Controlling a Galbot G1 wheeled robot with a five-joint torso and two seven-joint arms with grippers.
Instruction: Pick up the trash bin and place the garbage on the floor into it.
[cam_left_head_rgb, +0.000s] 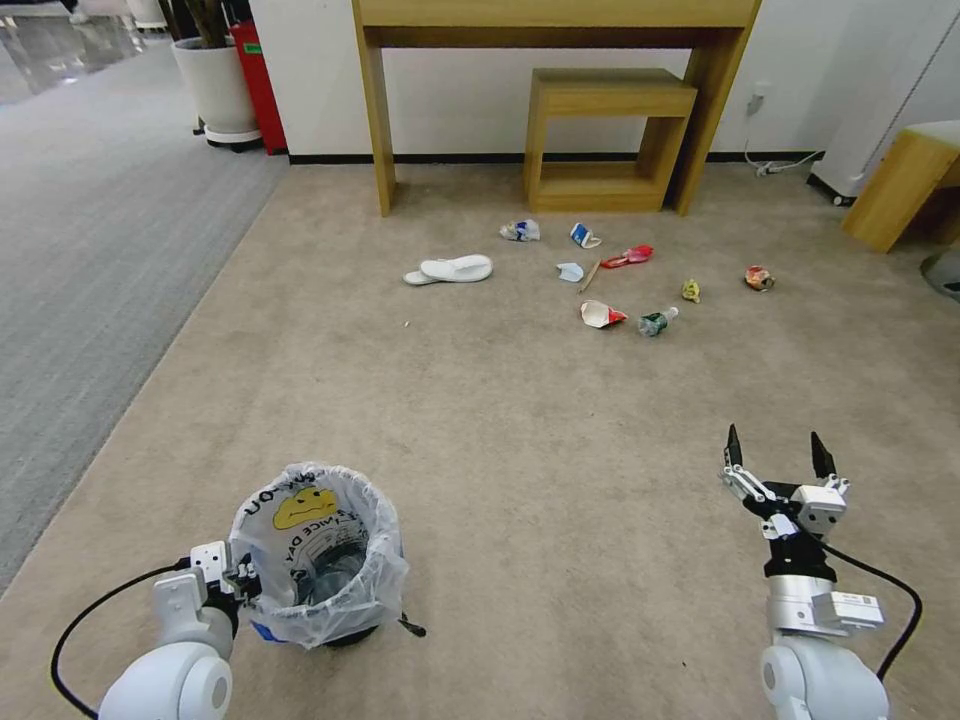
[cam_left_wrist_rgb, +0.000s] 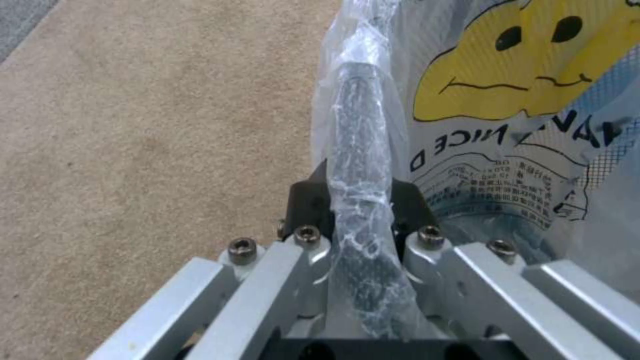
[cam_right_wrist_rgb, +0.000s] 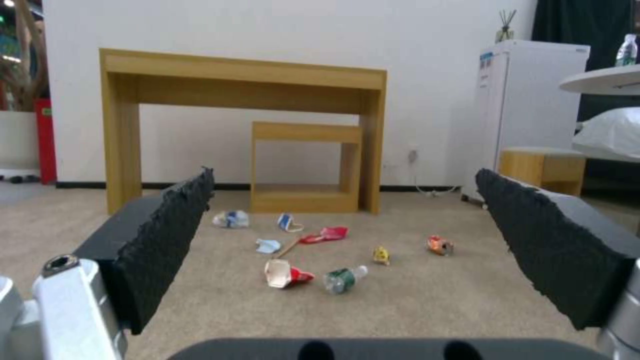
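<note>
Even, bright indoor light, no hard shadows; only a faint soft shadow at the base of the trash bin (cam_left_head_rgb: 318, 560) on the carpet (cam_left_head_rgb: 520, 430). Head view bows straight lines near its edges. Left wrist view is soft close up, with glare streaks on the crinkled bag (cam_left_wrist_rgb: 360, 125); right wrist view blurs its own near fingers (cam_right_wrist_rgb: 167, 235).
</note>
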